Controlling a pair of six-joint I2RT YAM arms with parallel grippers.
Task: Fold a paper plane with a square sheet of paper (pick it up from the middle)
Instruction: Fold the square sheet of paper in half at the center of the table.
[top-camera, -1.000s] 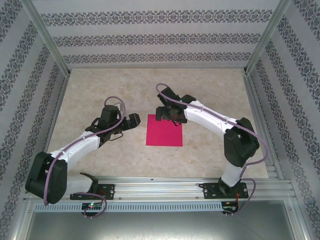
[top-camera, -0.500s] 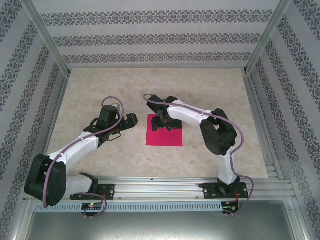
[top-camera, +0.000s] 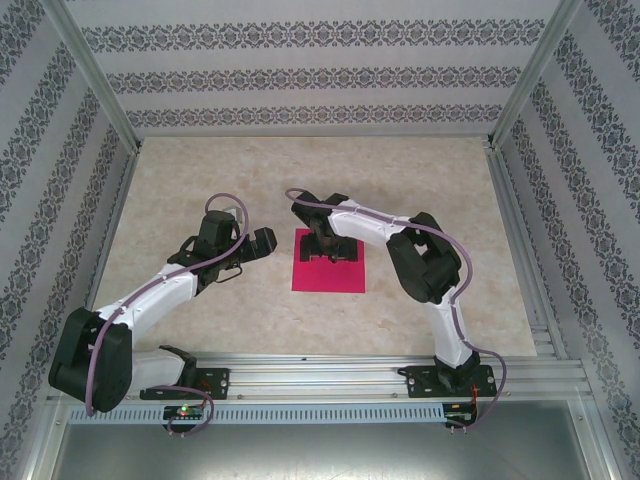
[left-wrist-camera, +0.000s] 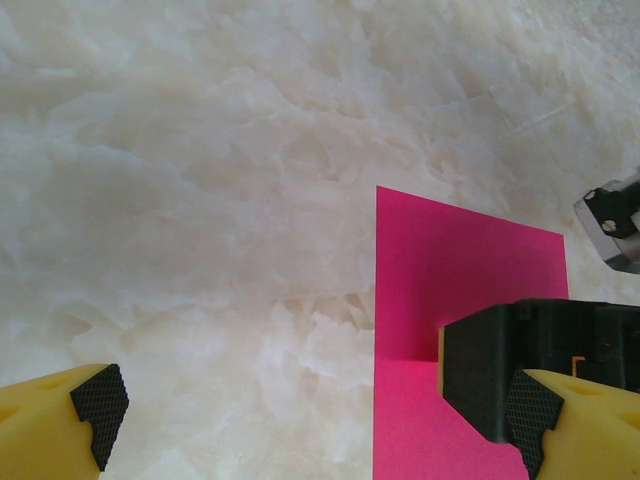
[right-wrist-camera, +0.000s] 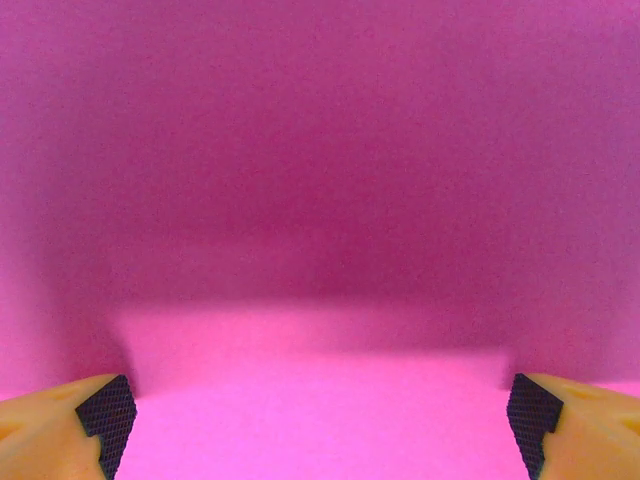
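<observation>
1. On the pale marbled table, the square sheet of thin magenta-pink paper lies flat between the two arms, not yet folded.
2. Our right tool hangs low over the far half of the sheet, its jaws wide apart, with pink paper between the pads.
3. Our left tool stands just beside the left edge of the sheet, also wide open and empty.
4. We judge the pick from the middle is the step in hand: we should touch both pads lightly on the paper, then close slowly so a small ridge rises between them; strong pressure may wrinkle it.
</observation>
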